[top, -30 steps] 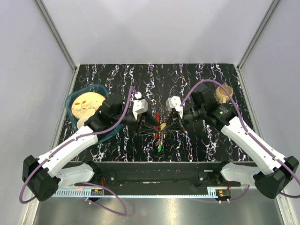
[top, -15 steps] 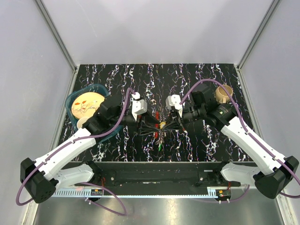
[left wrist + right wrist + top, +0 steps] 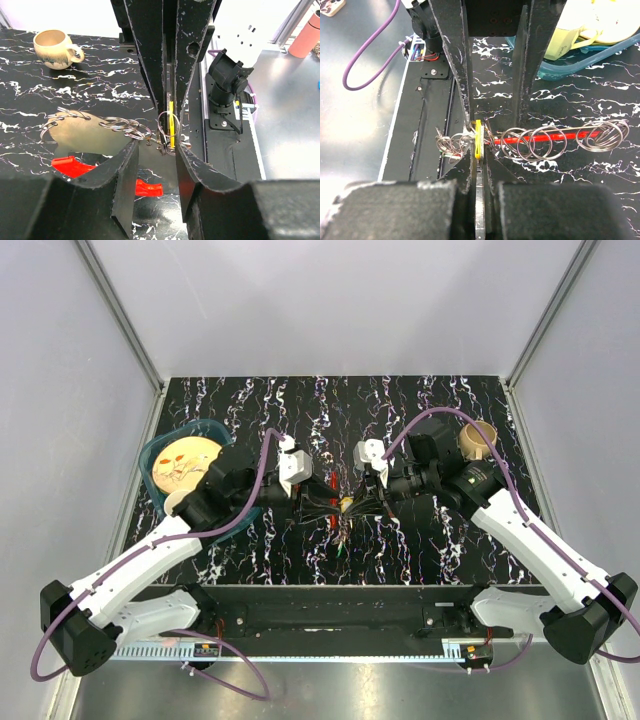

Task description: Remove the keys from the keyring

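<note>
Both grippers meet over the table's middle. My right gripper (image 3: 479, 156) (image 3: 352, 506) is shut on a yellow-headed key (image 3: 478, 139) (image 3: 171, 125), its silver blade clamped between the jaws. A chain of grey keyring loops (image 3: 555, 142) (image 3: 120, 125) runs off to one side above a red piece (image 3: 572, 135). A smaller knot of rings (image 3: 449, 146) hangs on the key's other side. My left gripper (image 3: 156, 148) (image 3: 318, 505) is open, its fingertips (image 3: 131, 150) straddling the rings by the key. A green key (image 3: 341, 552) dangles below. More red pieces (image 3: 149, 188) lie on the table.
A beige mug (image 3: 478, 438) (image 3: 54, 47) stands at the back right. A blue plate (image 3: 150, 455) (image 3: 600, 55) with pale yellow dishes sits at the left under the left arm. The black base rail (image 3: 330, 612) runs along the near edge.
The left wrist has risen slightly. The right gripper keeps its hold on the key, and the bundle has barely moved.
</note>
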Robot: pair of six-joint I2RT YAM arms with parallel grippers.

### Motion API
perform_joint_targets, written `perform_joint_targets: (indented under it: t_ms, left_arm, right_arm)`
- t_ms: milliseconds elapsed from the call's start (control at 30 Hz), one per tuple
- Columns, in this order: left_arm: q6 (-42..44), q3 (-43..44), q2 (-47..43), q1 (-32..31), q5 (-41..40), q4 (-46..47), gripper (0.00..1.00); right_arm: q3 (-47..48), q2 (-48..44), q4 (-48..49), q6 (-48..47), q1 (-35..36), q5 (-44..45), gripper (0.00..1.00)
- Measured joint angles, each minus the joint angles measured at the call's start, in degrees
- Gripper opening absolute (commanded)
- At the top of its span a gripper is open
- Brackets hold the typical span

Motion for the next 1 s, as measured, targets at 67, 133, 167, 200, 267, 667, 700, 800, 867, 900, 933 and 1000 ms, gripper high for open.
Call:
perform_joint_targets:
  t_ms: [67,133,167,200,267,667,700,800,867,900,933,1000]
  left_arm:
    - [0.02,0.00,0.00,-0.13,-0.46,0.00,0.36]
    - [0.04,0.00,0.00,-0.24,-0.96,0.00,0.36]
    - [0.09,0.00,0.00,-0.26,-1.20,0.00,0.36]
    - [0.13,0.00,0.00,-0.31,-1.55,0.00,0.36]
    - [0.20,0.00,0.00,-0.42,-2.01,0.00,0.36]
    - [0.42,-0.02,-0.02,-1.38,-4.52,-0.04,0.33]
    - [0.46,-0.02,-0.02,-1.46,-4.83,-0.07,0.33]
    - [0.61,-0.02,-0.02,-1.90,-5.95,-0.20,0.32]
    - [0.74,-0.02,-0.02,-2.23,-6.51,-0.33,0.32]
    - [0.85,-0.02,-0.02,-2.32,-6.62,-0.37,0.32]
    - [0.94,-0.02,-0.02,-2.40,-6.78,-0.44,0.32]
    - [1.14,-0.02,-0.02,-2.62,-7.23,-0.50,0.32]
  right_arm:
    - [0.00,0.00,0.17,0.24,0.00,0.15,0.00]
    - [0.00,0.00,0.24,0.52,0.00,0.17,0.00]
    - [0.00,0.00,0.24,0.68,0.00,0.17,0.00]
    - [0.00,0.02,0.28,0.85,0.00,0.17,0.00]
    - [0.00,0.02,0.37,1.11,0.00,0.20,0.00]
    - [0.00,0.15,0.31,2.69,0.00,1.49,0.00]
    - [0.00,0.15,0.31,2.82,-0.02,1.62,0.00]
    - [0.00,0.15,0.26,3.30,-0.09,2.08,0.00]
    - [0.00,0.15,0.09,3.69,-0.11,2.19,0.00]
    - [0.00,0.15,0.07,3.85,-0.11,2.23,0.00]
    - [0.00,0.15,0.04,3.96,-0.11,2.34,0.00]
    - [0.00,0.17,-0.02,4.17,-0.11,2.71,0.00]
